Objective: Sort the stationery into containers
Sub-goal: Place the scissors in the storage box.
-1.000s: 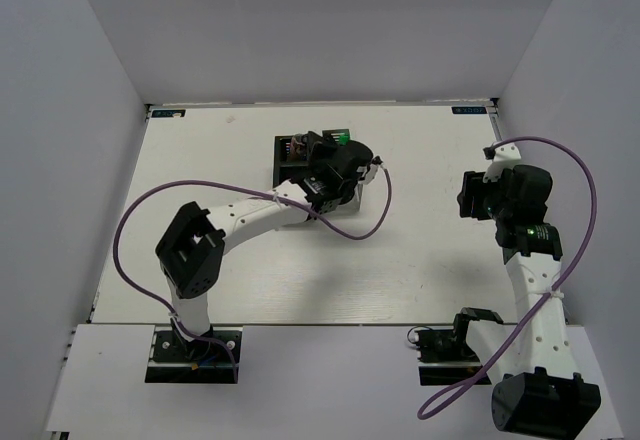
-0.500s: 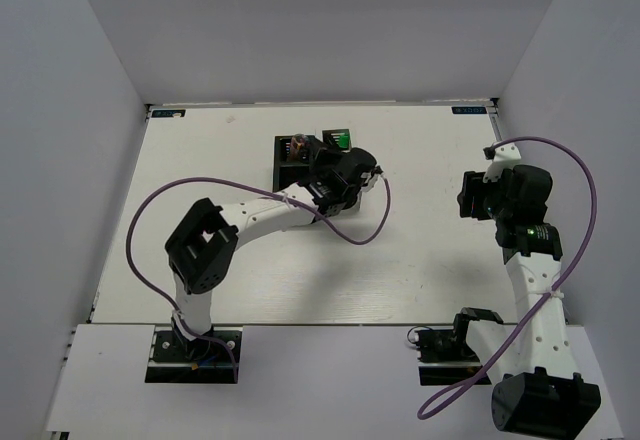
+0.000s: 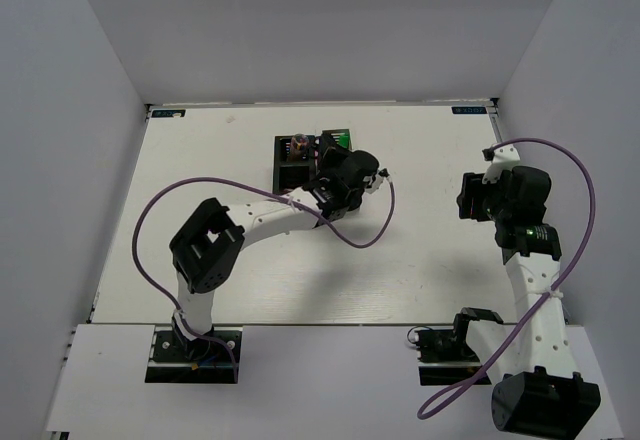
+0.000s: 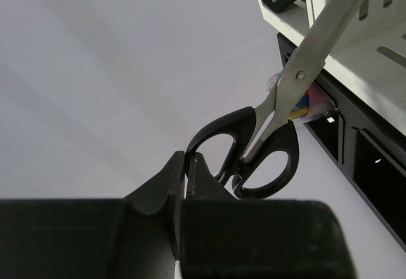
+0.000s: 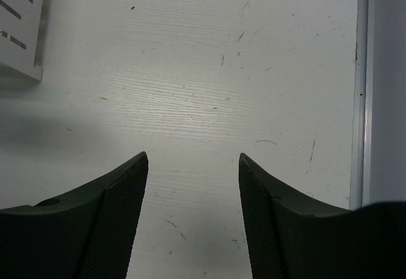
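In the top view, the black organiser (image 3: 292, 163) stands on the table (image 3: 200, 180) at about 12 o'clock from the table's middle. A green item (image 3: 340, 140) shows at its 2 o'clock corner. The left gripper (image 3: 350, 175) hangs just at the organiser's 4 o'clock side. The right gripper (image 3: 478, 198) is well apart, near the table's 3 o'clock edge.

In the left wrist view, the left gripper (image 4: 187, 168) is closed tight, and it seems to pinch the rim of one black handle loop of the scissors (image 4: 269, 146). The blades run tilted towards 1 o'clock and lie across the wall of the white organiser (image 4: 355, 44). The black organiser (image 4: 371, 158) is just beside it, at 4 o'clock.

In the right wrist view, the right gripper (image 5: 193, 158) stands wide apart and holds nothing, with bare table (image 5: 209, 70) between the fingers. A corner of the white organiser (image 5: 19, 32) shows at 10 o'clock.
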Controlling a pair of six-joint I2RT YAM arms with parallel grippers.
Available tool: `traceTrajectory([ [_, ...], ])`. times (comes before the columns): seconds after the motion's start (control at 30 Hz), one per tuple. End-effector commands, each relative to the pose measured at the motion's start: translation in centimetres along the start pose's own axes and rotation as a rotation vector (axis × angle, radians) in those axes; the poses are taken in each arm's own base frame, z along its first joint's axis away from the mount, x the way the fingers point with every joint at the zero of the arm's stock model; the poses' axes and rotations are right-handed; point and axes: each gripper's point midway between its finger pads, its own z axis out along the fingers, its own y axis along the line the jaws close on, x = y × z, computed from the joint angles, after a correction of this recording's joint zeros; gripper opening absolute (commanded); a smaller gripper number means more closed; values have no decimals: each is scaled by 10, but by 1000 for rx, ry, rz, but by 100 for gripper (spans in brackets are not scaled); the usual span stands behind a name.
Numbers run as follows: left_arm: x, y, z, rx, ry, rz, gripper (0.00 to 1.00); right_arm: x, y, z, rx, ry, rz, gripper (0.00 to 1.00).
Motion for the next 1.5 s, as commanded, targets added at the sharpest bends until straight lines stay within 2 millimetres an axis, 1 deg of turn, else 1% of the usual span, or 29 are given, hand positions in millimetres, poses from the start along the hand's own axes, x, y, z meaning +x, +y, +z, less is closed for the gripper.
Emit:
traceTrajectory([
  [0.0,-9,7,-2,-40,-30,-9,0,-10,-3,-3,18,-40,6,62],
  [0.17,-9,1,1,-33,-22,34,0,-10,-3,-3,18,-39,7,62],
  [0.3,-8,-1,1,-34,-22,45,0,-9,-4,-2,19,-37,7,62],
  [0.37,-5,2,0,-35,-17,47,0,-9,-4,-2,19,-37,8,62],
  [0.4,-1,4,0,-38,-8,38,0,-11,-4,-3,19,-41,5,62],
  [0.5,4,4,-2,-36,-6,37,0,-10,-4,-2,20,-42,8,62],
  [0.63,8,6,-5,-36,-4,36,0,-10,-3,-3,17,-44,9,62],
  [0.77,9,0,-5,-24,-7,55,0,-9,-3,-3,18,-39,10,62],
  [0.97,10,1,-5,-30,-5,50,0,-10,-3,-2,15,-41,10,62],
  [1.03,5,-1,-4,-30,-12,54,0,-10,-3,-3,15,-42,10,62],
  [1.07,6,-1,-4,-32,-9,50,0,-11,-3,-3,17,-45,9,62],
  [1.13,5,-2,-2,-33,-9,50,8,-9,-3,-3,16,-41,11,62],
  [1.2,1,-3,-2,-41,-12,45,23,-10,-3,-3,17,-44,9,62],
  [1.27,1,-1,-2,-45,-14,43,30,-10,-3,-2,17,-42,10,62],
  [1.33,1,2,-3,-52,-16,34,41,-10,-4,-3,19,-47,9,62],
  [1.43,2,3,-2,-60,-12,24,52,-10,-4,-2,18,-42,10,62],
  [1.47,1,4,-3,-62,-13,23,52,-9,-4,-2,18,-42,10,62],
])
